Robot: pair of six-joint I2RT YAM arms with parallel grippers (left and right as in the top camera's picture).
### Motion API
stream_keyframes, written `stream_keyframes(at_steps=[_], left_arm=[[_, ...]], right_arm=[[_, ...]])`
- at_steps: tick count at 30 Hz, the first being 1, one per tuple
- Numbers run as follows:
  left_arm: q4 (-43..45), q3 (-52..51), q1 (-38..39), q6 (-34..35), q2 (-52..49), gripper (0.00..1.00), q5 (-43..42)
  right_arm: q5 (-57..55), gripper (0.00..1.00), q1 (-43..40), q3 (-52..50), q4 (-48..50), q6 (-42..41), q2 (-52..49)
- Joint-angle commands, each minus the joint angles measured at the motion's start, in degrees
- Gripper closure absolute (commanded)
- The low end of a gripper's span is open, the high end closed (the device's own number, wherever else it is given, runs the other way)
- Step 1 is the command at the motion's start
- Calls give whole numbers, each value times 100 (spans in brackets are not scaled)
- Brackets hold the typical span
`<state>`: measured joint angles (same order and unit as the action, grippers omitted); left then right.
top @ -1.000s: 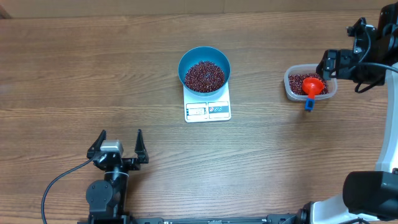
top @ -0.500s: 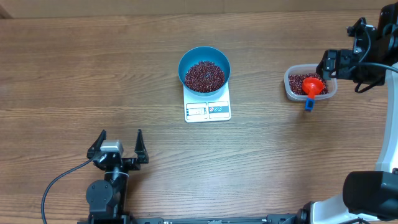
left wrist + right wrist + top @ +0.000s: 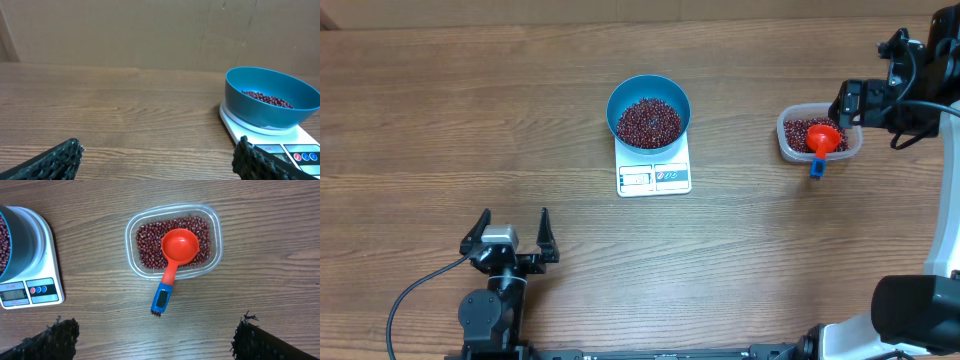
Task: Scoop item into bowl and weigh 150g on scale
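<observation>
Beans [image 3: 648, 122] fill the bottom of the bowl [image 3: 613, 105], and I can see a second lot of them in the tub [image 3: 783, 140]. On my overhead view, the table [image 3: 470, 100] fills the picture, wood grain running side to side.

The left gripper [image 3: 514, 215] is held up over the table at about 7 o'clock from the bowl, well apart from it. Its jaws are spread wide with nothing between them. The right gripper [image 3: 157, 322] is out at 3 o'clock, up over the tub. From its wrist camera I see both fingers wide apart and empty.

The bowl stands upright on the scale [image 3: 655, 178], near the middle of the table. It covers the far part of the platform. The display and buttons show at the bowl's 6 o'clock, but I can't read the digits.

The tub lies at 3 o'clock from the scale, well apart. The scoop [image 3: 820, 150] rests in it, red cup on the beans, blue handle hanging over the rim toward 6 o'clock.
</observation>
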<state>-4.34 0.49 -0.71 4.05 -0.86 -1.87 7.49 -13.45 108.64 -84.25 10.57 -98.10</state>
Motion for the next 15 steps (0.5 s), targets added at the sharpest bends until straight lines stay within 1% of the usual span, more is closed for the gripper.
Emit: stream_keyframes(at_steps=[1, 3, 9, 15], left_arm=[[-11, -22, 37, -68, 61, 1, 13], [-11, -22, 37, -68, 61, 1, 15], [-13, -22, 37, -68, 61, 1, 13], [-13, -22, 37, -68, 61, 1, 15]], right_arm=[[7, 0, -2, 129, 9, 24, 37], [4, 0, -2, 129, 22, 26, 50], [367, 0, 109, 125, 820, 17, 203], [417, 0, 474, 63, 1478, 2, 411]])
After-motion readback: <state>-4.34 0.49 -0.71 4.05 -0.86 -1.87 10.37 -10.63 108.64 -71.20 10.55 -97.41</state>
